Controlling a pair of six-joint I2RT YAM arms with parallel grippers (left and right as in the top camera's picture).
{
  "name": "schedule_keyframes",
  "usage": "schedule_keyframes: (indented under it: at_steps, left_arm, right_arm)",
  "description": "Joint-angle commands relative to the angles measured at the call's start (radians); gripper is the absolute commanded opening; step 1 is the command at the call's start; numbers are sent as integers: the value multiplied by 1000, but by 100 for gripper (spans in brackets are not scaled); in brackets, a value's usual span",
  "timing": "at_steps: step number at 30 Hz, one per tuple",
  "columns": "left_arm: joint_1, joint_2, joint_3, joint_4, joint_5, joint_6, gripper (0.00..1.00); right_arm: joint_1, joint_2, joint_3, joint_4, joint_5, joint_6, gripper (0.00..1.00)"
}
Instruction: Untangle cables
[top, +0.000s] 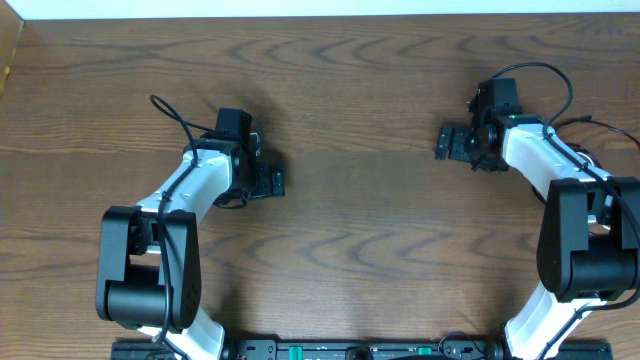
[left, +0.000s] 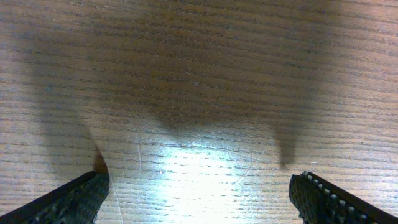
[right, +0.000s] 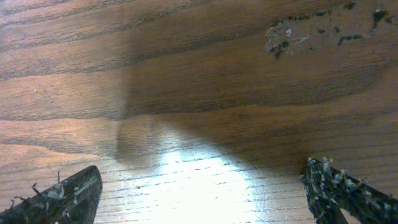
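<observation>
Robot lab: left arm (top: 190, 185) and right arm (top: 540, 155) at wooden table (top: 350, 200).

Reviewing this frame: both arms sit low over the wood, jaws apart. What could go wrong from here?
1. No thin cord shows between the jaws; the left gripper and right gripper, both open, would likely close on bare table.
2. The left arm's own black wire loops loose and might snag or be mistaken for a cable.
3. The right fingers look frayed, so grip may slip.
</observation>
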Motion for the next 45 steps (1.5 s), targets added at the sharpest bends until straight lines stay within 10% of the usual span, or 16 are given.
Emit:
schedule_keyframes:
  at_steps: [1,45]
  left_arm:
    - [1,14,-13,0,5,3,98]
    - [0,-164,-13,0,5,3,98]
  right_arm:
    - [11,1,-6,0,-6,19,99]
    - [14,1,-6,0,-6,19,99]
